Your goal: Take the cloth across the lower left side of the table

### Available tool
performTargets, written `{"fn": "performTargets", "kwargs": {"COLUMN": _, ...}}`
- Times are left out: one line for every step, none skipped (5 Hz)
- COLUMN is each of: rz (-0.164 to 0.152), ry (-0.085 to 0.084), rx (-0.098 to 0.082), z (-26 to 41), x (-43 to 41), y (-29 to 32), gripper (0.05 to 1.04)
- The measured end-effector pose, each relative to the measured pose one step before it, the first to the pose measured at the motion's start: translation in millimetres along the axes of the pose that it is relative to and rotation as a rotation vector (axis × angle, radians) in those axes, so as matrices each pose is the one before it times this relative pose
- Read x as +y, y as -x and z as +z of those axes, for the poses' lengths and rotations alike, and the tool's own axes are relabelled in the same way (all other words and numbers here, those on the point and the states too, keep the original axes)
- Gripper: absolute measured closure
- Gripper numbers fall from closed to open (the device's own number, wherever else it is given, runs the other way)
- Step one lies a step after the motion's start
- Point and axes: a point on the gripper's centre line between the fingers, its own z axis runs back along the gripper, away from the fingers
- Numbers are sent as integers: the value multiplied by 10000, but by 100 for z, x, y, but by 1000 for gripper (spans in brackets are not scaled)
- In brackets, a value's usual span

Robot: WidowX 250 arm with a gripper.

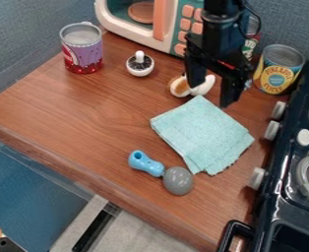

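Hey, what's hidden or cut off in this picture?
In the camera view:
- Microwave: top cut off by the top edge.
- Stove: far side cut off by the right edge.
- Red-and-green can: partly hidden by the arm.
- Tabletop under the cloth: covered by it.

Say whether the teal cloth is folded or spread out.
Folded: the teal cloth shows stacked layers, with offset edges at its lower corner.

Above its black gripper (212,95), which has two blocky black fingers (196,74) and a small red marking, the robot has a black arm (219,24) with rounded sections and a thin, looping black cable (258,24)
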Motion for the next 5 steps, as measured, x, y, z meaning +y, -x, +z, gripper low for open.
{"fn": "performTargets", "kwargs": {"rz": -483, "ry": 61, "rx": 87, "z": -1063, "x": -1740, "y": 417, "gripper": 82}}
{"fn": "performTargets", "kwargs": {"rz": -246, "ry": -311, "rx": 444, "z": -1616, "x": -87, "y": 343, "gripper": 82}}
{"fn": "performTargets", "kwargs": {"rz": -211, "ry": -154, "rx": 359, "z": -657, "x": 387, "y": 367, "gripper": 82}}
{"fn": "performTargets", "kwargs": {"rz": 315, "ry": -47, "rx": 238, "z": -1084, "x": 1414, "y": 511, "gripper": 82}}
{"fn": "performTargets", "kwargs": {"rz": 117, "ry": 149, "rx": 89, "z": -859, "x": 762, "y": 143, "gripper": 82}}
